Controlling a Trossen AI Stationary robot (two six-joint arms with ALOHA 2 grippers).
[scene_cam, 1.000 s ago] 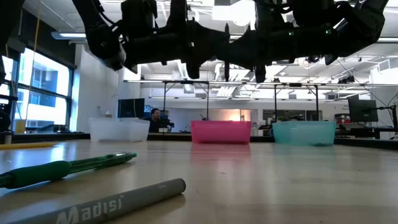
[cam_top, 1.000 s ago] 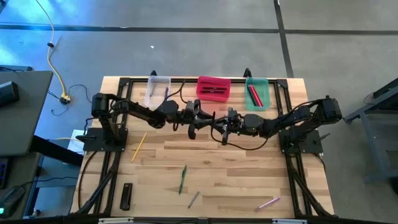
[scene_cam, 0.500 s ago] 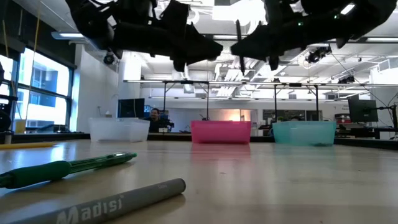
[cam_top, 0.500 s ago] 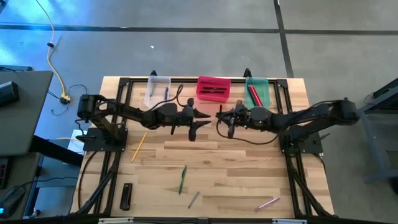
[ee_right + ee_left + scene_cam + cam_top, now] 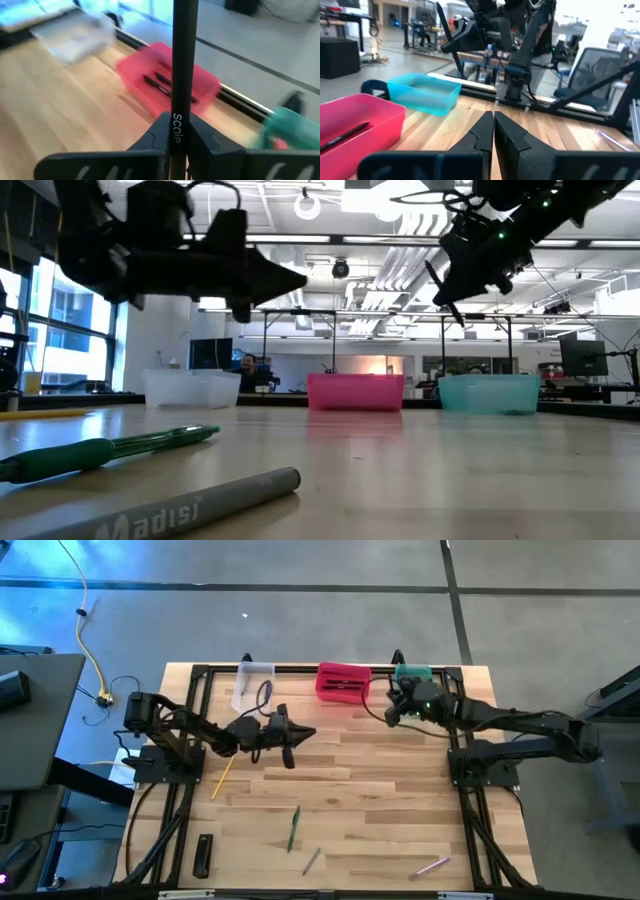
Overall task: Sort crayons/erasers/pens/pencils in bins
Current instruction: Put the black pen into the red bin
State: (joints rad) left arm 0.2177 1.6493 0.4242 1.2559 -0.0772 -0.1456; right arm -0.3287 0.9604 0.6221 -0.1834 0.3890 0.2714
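Observation:
My right gripper (image 5: 393, 708) hangs high over the far side of the table, between the pink-red bin (image 5: 343, 682) and the green bin (image 5: 415, 673), and is shut on a black pen (image 5: 183, 60). The low view shows that pen (image 5: 441, 288) as a thin slanting stick. My left gripper (image 5: 305, 732) is shut with nothing in it, level and pointing to the table's right, left of the table's middle. The clear bin (image 5: 253, 683) stands at the far left. Black pens lie in the pink-red bin. My right gripper pinches the black pen's barrel at its printed part (image 5: 178, 121) between the two fingers. The pen lies across the fingers, and its long end stands out past them. It is lifted clear, high above the table, and slants steeply in the low view.
On the table lie a yellow pencil (image 5: 223, 776), a green pen (image 5: 294, 828), a grey pen (image 5: 311, 861), a pink pen (image 5: 431, 866) and a flat black bar (image 5: 203, 855). A person sits in the room beyond the table (image 5: 246, 370).
The two grippers met over the middle of the table and have parted. My right gripper has gone toward the far right, near the green bin, with the black pen. My left gripper has drawn back toward the table's left edge and shut.

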